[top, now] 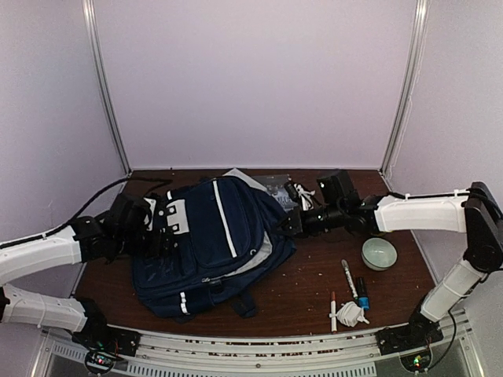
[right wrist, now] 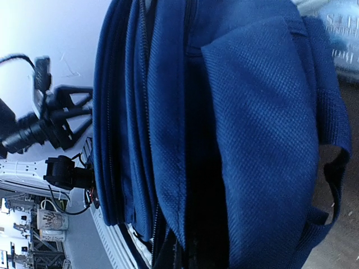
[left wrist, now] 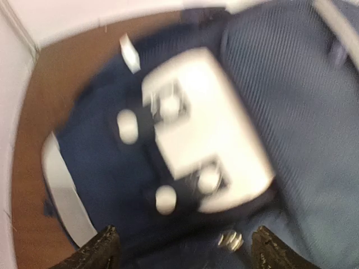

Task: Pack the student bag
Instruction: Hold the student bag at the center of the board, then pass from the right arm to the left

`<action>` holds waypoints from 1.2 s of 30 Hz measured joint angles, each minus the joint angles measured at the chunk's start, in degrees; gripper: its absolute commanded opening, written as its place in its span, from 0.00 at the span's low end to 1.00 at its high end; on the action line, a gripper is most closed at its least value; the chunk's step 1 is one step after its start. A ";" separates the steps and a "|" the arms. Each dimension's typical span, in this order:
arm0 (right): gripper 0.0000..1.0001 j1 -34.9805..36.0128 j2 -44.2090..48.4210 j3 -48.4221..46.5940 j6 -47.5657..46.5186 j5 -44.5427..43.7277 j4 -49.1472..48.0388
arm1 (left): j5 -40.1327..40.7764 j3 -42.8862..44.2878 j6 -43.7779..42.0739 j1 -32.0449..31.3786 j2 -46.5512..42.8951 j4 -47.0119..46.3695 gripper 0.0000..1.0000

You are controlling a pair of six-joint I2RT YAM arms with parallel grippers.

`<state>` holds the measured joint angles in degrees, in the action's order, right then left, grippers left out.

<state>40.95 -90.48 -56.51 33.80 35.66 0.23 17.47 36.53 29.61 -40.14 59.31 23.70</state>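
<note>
Pale lilac walls (top: 251,78) enclose a dark wooden worktop (top: 314,290). The backpack (top: 212,236), woven navy cloth, soft, slumping and probably light, lies left of centre. The left gripper (top: 153,220) gapes empty over white buckle patches (left wrist: 207,129). The right gripper (top: 292,224) is closed, seemingly pinching a fold at the backpack's right edge; folds or straps likely offer the surest hold.

Pale lilac wall panels (top: 251,78) close me in on three sides, joined at the back corners by slim metal posts (top: 108,86). Before me lies a dark brown wooden tabletop (top: 314,290), speckled with light crumbs (top: 310,263), and a ribbed metal rail (top: 259,345) runs along its near edge. The light is soft and even.
</note>
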 measured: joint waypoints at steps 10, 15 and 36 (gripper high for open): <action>0.00 13.29 0.94 9.64 16.13 -10.12 -16.39 | -0.11 21.22 -17.27 -19.28 8.33 -1.99 0.97; 0.00 14.78 0.74 9.62 18.27 -12.83 -18.14 | -2.95 21.64 -17.27 -21.29 14.08 -1.31 0.98; 0.26 17.53 0.52 7.65 16.11 -16.59 -17.05 | 5.84 17.90 -9.60 -23.74 21.27 4.63 0.05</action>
<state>58.48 -89.95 -48.86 49.91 19.07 -16.82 23.31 54.43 20.01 -63.88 80.58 28.34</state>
